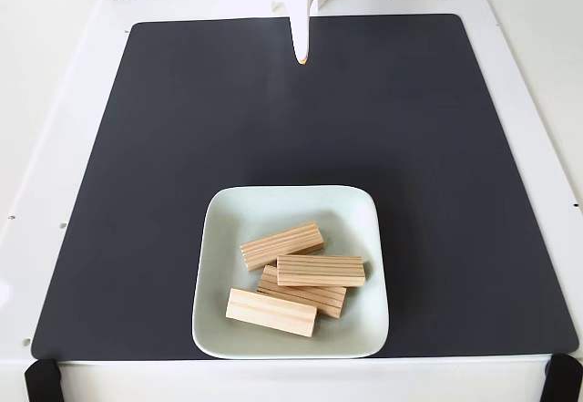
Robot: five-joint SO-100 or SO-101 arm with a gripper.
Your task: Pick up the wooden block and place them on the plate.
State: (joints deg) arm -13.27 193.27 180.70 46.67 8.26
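Wooden blocks (296, 279), four, lie piled on your mint-green plate (364, 209) near the black mat's (164, 147) front edge; your white gripper (301, 56) hangs well apart at the top, fingers together, holding nothing

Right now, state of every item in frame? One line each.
wooden blocks: all four on the plate, one lying across another.
plate: on the dark mat, upright, holding the blocks.
pincer: at the mat's far edge, holding nothing, looks shut.
dark mat: flat on the white table.
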